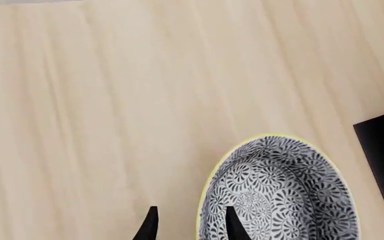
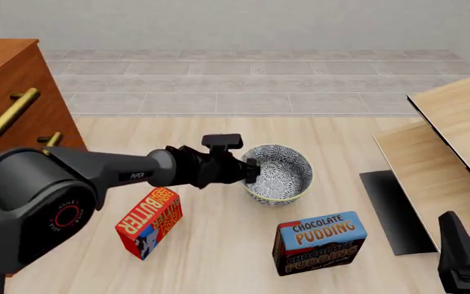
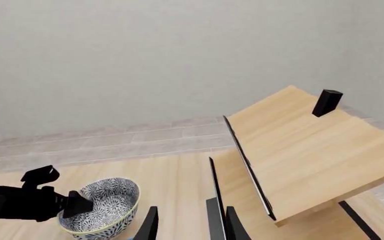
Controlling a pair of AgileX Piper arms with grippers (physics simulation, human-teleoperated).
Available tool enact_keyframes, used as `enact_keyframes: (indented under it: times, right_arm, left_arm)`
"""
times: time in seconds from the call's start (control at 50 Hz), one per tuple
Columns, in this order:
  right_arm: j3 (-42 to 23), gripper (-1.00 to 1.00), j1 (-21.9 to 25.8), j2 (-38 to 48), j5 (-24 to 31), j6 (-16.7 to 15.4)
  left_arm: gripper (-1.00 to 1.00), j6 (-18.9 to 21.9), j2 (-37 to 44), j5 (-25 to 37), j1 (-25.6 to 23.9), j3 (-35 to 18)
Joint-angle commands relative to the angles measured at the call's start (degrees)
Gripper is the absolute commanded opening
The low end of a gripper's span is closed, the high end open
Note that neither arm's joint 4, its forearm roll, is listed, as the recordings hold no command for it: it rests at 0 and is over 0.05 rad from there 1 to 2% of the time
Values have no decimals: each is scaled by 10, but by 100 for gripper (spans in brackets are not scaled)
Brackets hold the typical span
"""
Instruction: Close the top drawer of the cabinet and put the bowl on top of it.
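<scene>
We are finding the bowl [image 2: 279, 173] sitting upright on the table [image 2: 218, 245], near its middle, well apart from the cabinet [image 2: 10, 98] at the far left. The left gripper [image 1: 188, 222] is straddling the bowl's near rim, one finger outside the wall and one inside, jaws standing apart on either side of it and not yet pinching (the front view is hiding the fingertips behind the wrist, so we are judging this from the left wrist view).

We are noting these risks:
- A thin rim pinch on a deep, curved wall is likely to let the bowl swing or slip once it is lifted.
- Closing off-centre could be tipping the bowl or skidding it toward the pudding box [image 2: 319, 242].
- The carry to the cabinet is passing over the butter box [image 2: 149, 222], which a low swing could be clipping.
- We cannot tell from these views whether the top drawer is shut; only two brass handles [image 2: 8, 112] are showing.

The right gripper [image 3: 188, 222] is hanging idle at the right edge, jaws moderately apart and empty, beside a tilted wooden board [image 3: 305, 155].
</scene>
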Motion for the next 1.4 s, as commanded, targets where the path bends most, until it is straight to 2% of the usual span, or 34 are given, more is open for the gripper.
enact_keyframes:
  times: [0.02, 0.14, 0.16, 0.48, 0.7, 1.4]
  right_arm:
    - [0, 100, -1, 0, 0, 1]
    - [1, 100, -1, 0, -2, 1]
    - [1, 100, -1, 0, -2, 1]
    - [0, 100, -2, 0, -1, 2]
    - [1, 100, -2, 0, -2, 2]
    - [-3, 100, 1, 0, 5, -6]
  left_arm:
    - [100, 0, 3, -7, -3, 5]
    - [100, -4, 3, -5, -6, 4]
    - [-100, -3, 1, -6, -6, 5]
    - [-100, 0, -9, -10, -4, 8]
    - [-100, -16, -21, -5, -9, 6]
    - [-100, 7, -121, 35, 34, 8]
